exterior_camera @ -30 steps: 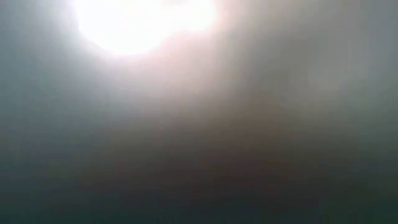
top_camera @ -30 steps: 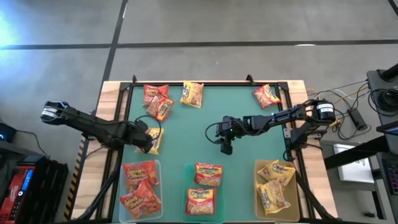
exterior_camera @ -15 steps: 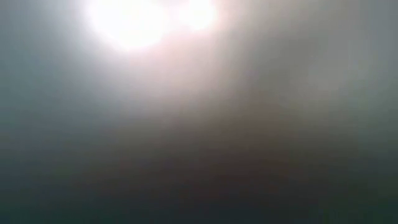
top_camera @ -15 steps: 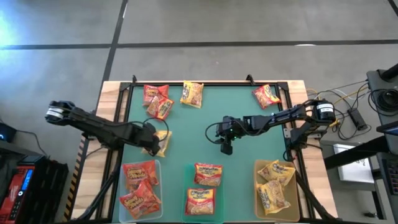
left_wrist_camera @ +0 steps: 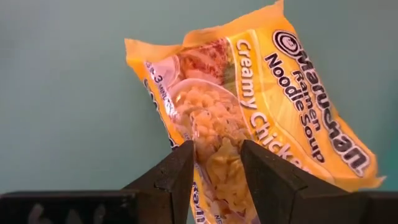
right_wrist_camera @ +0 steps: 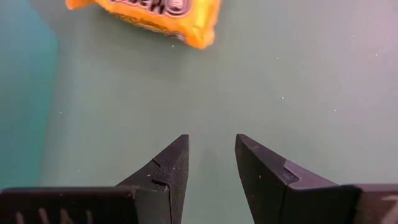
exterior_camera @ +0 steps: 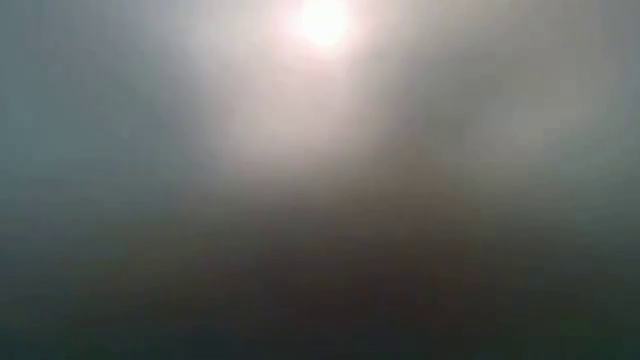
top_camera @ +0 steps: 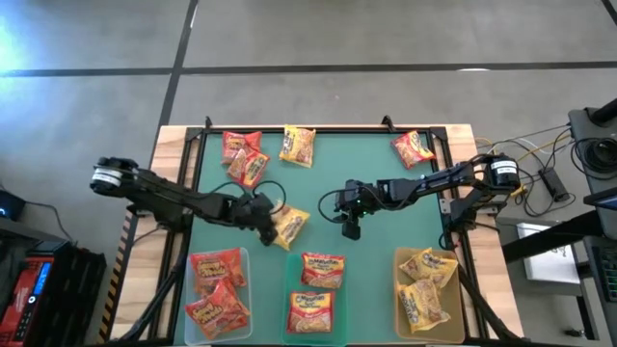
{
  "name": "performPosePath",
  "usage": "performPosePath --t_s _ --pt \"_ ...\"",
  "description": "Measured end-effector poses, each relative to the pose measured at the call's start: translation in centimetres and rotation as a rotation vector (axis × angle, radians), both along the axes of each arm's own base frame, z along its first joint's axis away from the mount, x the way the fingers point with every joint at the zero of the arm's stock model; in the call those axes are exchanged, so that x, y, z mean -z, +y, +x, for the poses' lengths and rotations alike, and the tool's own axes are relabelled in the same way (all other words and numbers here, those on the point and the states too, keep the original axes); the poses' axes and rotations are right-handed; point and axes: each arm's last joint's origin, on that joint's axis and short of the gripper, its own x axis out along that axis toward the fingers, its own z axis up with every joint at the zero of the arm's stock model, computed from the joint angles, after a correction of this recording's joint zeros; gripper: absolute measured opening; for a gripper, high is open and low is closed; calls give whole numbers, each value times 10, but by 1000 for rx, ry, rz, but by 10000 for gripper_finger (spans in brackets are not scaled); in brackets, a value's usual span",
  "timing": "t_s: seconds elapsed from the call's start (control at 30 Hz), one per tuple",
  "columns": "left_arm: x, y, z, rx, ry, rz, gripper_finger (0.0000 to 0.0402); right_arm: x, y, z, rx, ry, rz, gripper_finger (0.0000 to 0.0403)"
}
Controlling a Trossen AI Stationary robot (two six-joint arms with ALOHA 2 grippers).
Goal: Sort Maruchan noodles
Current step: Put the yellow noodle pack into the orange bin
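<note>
My left gripper is shut on a yellow Creamy Chicken noodle packet over the middle-left of the green mat; the left wrist view shows the packet between my dark fingers. My right gripper hovers open over the mat's middle, right of that packet, touching nothing; its wrist view shows open fingers over bare mat and the yellow packet's end beyond. Loose packets lie flat along the far edge: two red ones, a yellow one, an orange-red one. The low view shows only haze. My left gripper pinches the yellow packet between its two fingers at one edge of the wrapper, over the printed noodle bowl. The rest of the packet stretches away beyond the fingertips, tilted. Whether its free end touches the mat, I cannot tell.
Three shallow bins stand along the near edge: the left bin holds red packets, the middle bin orange-red ones, the right bin yellow ones. A black frame borders the mat. Bare mat lies between the grippers and the far packets.
My left gripper has travelled toward the table's right, from the mat's left edge to near its middle, carrying the yellow packet with it and staying shut on it. My right arm has kept still.
</note>
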Motion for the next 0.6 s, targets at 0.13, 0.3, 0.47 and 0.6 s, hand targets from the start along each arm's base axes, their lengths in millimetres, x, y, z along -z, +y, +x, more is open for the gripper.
performPosePath --t_s 0.13,0.3,0.47,0.6 --pt "-5 5 3 38 -1 136 121 0 0 0 0 0 0 123" --pt "-31 2 8 98 -56 82 121 0 0 0 0 -2 0 123" --pt "-35 -12 8 156 -40 -161 121 0 0 0 0 -4 0 123" --pt "-26 -18 5 130 23 -222 121 -1 0 0 0 -8 -1 123"
